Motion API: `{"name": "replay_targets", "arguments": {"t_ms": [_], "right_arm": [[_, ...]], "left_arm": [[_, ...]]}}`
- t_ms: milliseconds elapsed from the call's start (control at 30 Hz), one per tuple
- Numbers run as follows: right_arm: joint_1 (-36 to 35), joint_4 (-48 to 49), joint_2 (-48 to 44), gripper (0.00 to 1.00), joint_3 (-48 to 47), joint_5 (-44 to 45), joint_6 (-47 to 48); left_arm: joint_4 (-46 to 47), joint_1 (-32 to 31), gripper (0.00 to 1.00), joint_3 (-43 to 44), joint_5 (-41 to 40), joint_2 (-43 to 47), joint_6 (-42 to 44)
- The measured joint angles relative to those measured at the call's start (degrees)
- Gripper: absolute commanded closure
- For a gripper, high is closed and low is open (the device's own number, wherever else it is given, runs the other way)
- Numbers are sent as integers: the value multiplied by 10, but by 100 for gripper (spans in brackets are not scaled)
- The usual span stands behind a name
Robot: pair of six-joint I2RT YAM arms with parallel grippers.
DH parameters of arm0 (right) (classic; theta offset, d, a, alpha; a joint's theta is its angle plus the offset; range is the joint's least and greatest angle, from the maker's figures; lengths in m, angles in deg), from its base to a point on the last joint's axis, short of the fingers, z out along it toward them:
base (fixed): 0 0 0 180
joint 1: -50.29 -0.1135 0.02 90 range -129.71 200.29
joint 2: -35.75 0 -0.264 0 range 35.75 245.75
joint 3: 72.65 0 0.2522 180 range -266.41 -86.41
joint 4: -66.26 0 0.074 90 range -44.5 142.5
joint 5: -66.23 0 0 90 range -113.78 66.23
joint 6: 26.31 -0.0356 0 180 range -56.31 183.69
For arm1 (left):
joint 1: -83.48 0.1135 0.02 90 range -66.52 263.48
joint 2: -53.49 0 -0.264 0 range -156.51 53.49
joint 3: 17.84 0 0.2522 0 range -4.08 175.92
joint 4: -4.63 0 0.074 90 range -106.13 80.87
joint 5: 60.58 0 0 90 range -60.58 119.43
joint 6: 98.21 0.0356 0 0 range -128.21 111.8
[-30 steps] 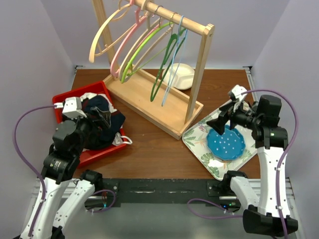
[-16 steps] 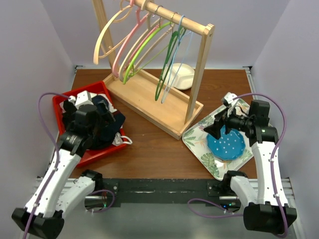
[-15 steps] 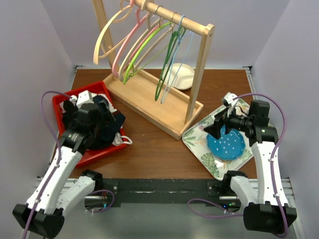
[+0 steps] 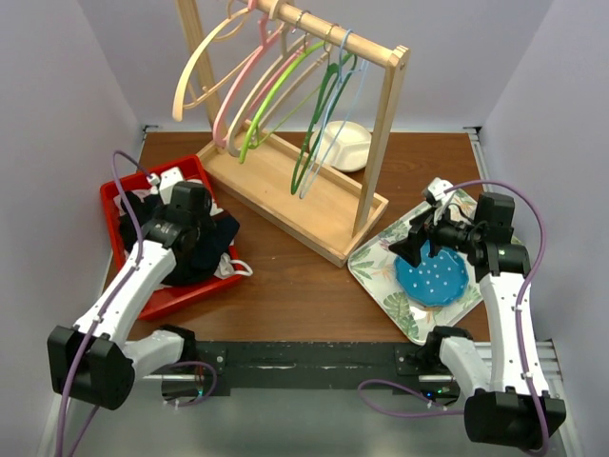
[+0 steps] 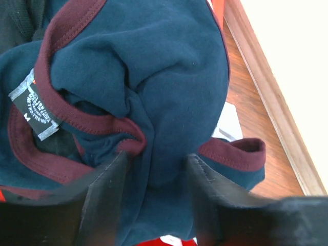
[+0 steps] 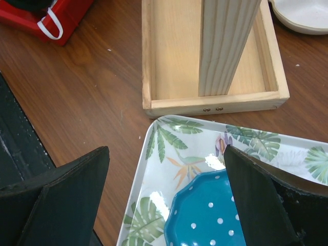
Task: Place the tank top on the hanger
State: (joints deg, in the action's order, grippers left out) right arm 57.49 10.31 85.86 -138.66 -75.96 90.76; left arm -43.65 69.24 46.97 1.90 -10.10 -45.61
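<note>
Now the left claw [image 5: 154, 171], wide a second ago, pinches a tank top [image 5: 154, 61] fold: pickup begun. Right claw [image 6: 165, 154] gapes, empty.

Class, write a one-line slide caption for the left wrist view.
Left tool straddles a bunched fold of the navy, red-trimmed tank top, size label showing.

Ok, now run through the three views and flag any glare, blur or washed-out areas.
Top external: evenly lit and sharp, only soft shadows beside the rack base. Left wrist: the tank top is crisp, the left gripper's fingers are soft, and the rack base at upper right is washed out. Right wrist: bright glare spots on the tray, the right gripper's fingers fairly sharp.
</note>
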Motion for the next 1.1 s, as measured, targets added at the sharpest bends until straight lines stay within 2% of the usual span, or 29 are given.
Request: {"name": "replay_targets", "arguments": {"t_ms": [33, 67, 100, 233, 367, 567, 867, 1100], "right_arm": [[0, 0, 0, 1, 0, 0, 0], [0, -1, 0, 1, 0, 0, 0], [0, -2, 0, 1, 0, 0, 1], [0, -11, 0, 1, -2, 0, 8], [0, -33, 1, 1, -19, 0, 23], [0, -63, 1, 1, -62, 1, 43], [0, -115, 1, 1, -125, 3, 81], [0, -140, 1, 1, -139, 6, 107]], "left_arm": [[3, 0, 76, 0, -2, -3, 3], [5, 0, 94, 0, -3, -5, 5], [6, 1, 100, 0, -4, -6, 12], [-1, 2, 100, 8, -10, 1, 25], [-22, 3, 100, 40, -13, 47, 36], [-42, 4, 100, 153, 2, 121, 60], [-38, -1, 100, 307, 144, 163, 119], [-25, -48, 100, 414, 263, 154, 146]]}}
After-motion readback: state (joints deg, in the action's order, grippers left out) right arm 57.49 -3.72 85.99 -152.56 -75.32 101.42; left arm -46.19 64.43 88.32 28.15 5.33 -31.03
